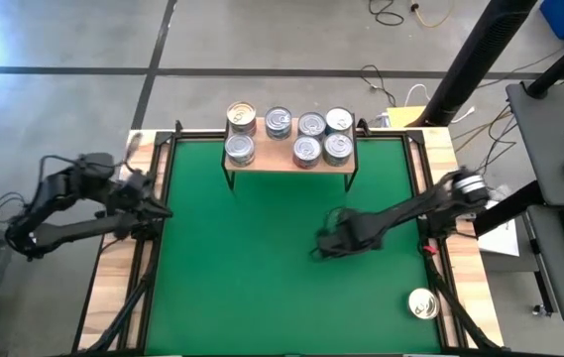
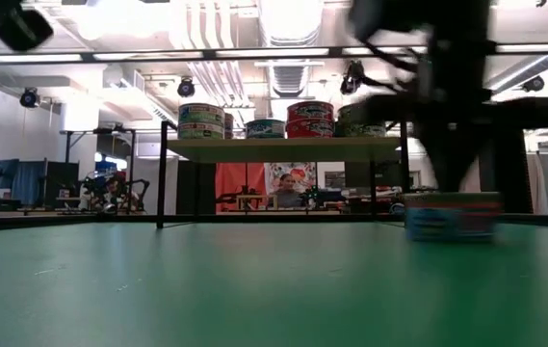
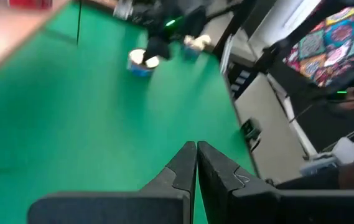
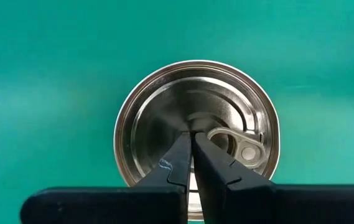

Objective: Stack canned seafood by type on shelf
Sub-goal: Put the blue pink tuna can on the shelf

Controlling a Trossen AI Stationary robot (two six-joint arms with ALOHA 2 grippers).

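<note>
Tins (image 1: pixel 288 136) stacked on shelf (image 1: pixel 272 159) at table's far edge; R gripper (image 4: pixel 193 140), jaws together, right above one tin (image 4: pixel 196 124) mid-mat; L gripper (image 3: pixel 196 152) jaws together, by left edge.

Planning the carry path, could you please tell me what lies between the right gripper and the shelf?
Only bare green mat separates right gripper and shelf, in the high view.

A green-topped desk (image 1: pixel 242 268) is carrying a small wooden shelf (image 1: pixel 277 159) at its far edge. Seven tins (image 1: pixel 307 125) are sitting in two rows on the shelf board. One tin (image 1: pixel 421 303) is lying alone by the desk's near right corner.
</note>
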